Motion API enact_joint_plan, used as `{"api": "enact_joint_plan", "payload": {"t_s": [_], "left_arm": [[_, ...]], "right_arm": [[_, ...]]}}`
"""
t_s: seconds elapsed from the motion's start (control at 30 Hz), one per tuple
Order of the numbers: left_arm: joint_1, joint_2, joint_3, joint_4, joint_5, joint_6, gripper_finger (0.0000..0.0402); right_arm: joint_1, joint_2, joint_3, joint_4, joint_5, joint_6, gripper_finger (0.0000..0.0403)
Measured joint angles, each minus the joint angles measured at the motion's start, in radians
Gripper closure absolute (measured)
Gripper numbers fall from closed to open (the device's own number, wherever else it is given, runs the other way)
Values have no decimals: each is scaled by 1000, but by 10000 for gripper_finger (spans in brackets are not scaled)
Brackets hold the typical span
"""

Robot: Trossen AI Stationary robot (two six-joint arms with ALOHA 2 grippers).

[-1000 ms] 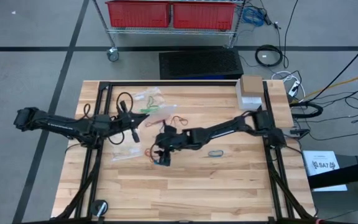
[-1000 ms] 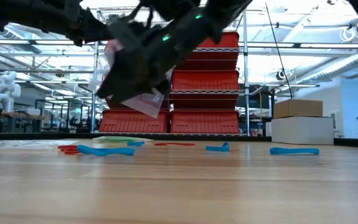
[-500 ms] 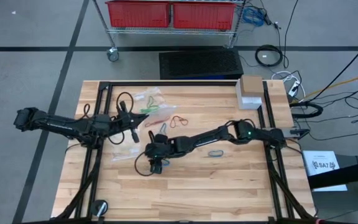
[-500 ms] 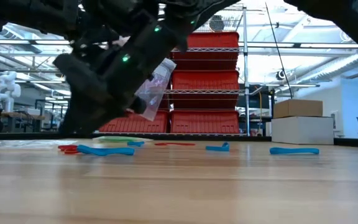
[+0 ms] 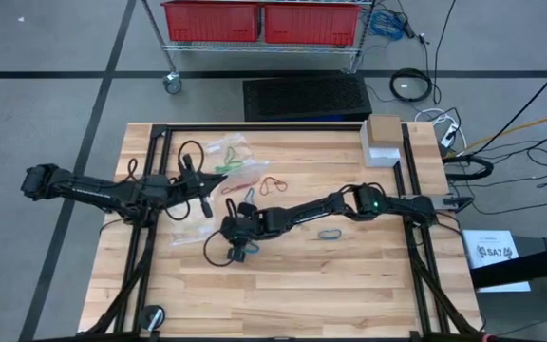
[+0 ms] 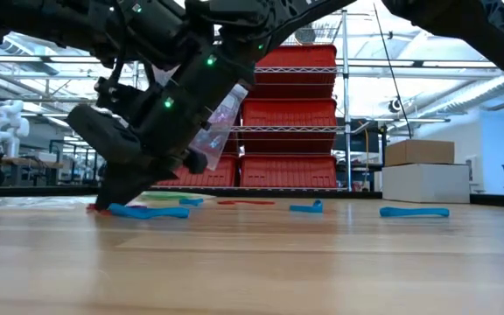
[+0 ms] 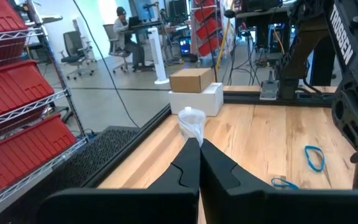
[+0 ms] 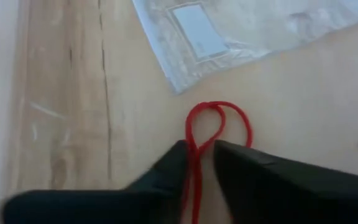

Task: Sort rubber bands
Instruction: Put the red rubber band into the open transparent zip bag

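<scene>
Wooden desk in a workshop. The right gripper is down at the desk's middle, fingers closing around a red rubber band beside a clear bag. Likely light, limp, stretchy; best nipped across one strand. The left gripper is clenched on another bag.

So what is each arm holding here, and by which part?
The right gripper holds nothing yet; its fingers are closing around a red rubber band, its loop end sticking out past the fingers. The left gripper, raised above the table, holds a clear plastic bag by one edge.
</scene>
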Motion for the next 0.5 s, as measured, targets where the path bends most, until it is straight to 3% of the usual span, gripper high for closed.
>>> {"api": "enact_joint_plan", "payload": {"t_s": [0.07,0.13,0.33,0.5], "left_arm": [[0,0,0,2,0,0,401],[0,-1,0,0,0,1,401],[0,-30,0,0,0,8,401],[0,-51,0,-4,0,28,401]], "right_arm": [[0,1,-1,1,1,-35,372],[-1,1,-1,2,-33,-85,392],[-4,-34,-5,-39,-123,-152,401],[-5,-137,-3,-43,-112,-213,402]]}}
